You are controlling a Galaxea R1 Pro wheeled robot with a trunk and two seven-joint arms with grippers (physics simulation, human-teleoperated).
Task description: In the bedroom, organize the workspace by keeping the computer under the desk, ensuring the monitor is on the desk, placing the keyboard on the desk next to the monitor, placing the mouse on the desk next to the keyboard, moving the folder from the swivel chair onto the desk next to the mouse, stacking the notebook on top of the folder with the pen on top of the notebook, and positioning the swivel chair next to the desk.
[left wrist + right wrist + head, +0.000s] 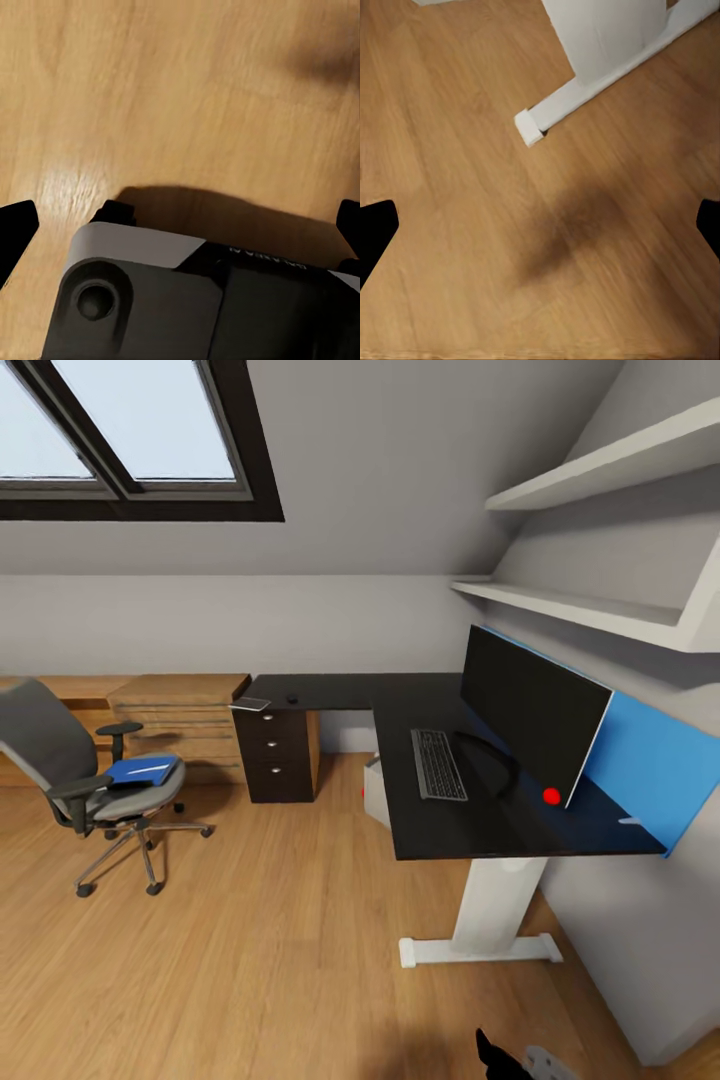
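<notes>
1. Left gripper (180,225): fingers (15,229) spread wide, nothing between them, wooden floor (187,90) beyond.
2. Right gripper (540,225): fingers (375,232) spread, empty; the desk (440,700) pedestal foot (607,82) lies ahead of the tips.
3. Monitor (530,705) and keyboard (437,763) on the desk, well apart from both grippers.
4. Folder (140,770) on the swivel chair (75,770) seat.

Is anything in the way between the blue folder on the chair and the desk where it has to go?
Nothing visible blocks it. The folder lies on the swivel chair, and open wooden floor separates the chair from the desk.
</notes>
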